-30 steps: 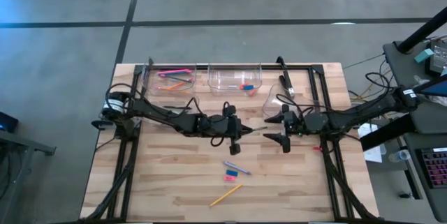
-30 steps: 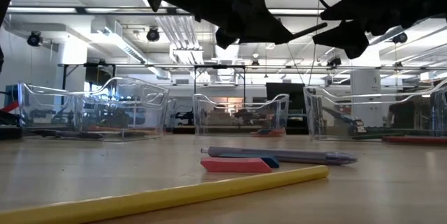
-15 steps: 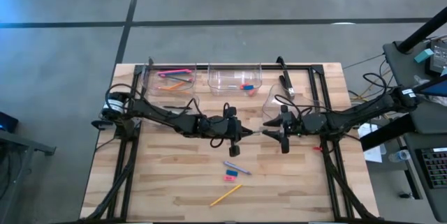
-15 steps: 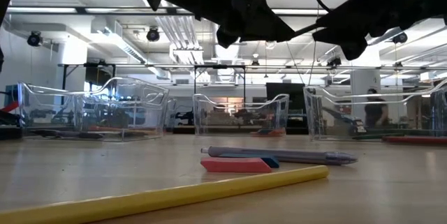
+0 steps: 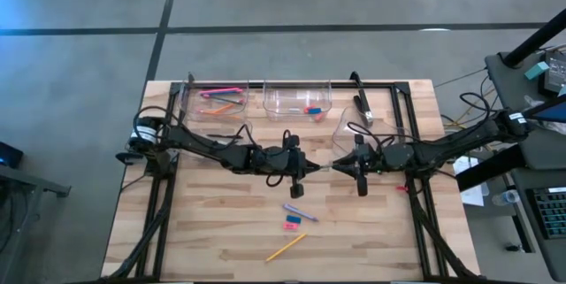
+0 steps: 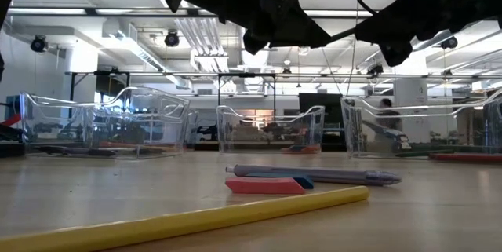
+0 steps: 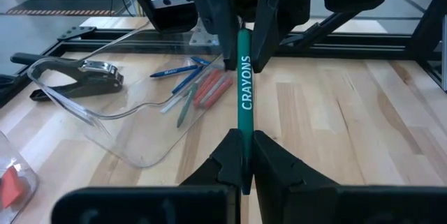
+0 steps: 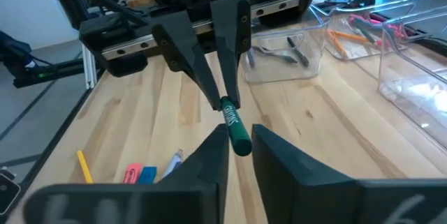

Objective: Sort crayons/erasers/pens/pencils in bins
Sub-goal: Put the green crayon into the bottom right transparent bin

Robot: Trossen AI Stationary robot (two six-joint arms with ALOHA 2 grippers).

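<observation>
We see the green crayon held level above the table's middle, its long axis running from the left gripper to the right gripper; the left pinches one end, the right is still closing around the other. Only the wrist views show its "CRAYONS" lettering.

place: prob. robotics lab/workshop | evidence: concrete floor, ceiling ducts, wood bench
</observation>
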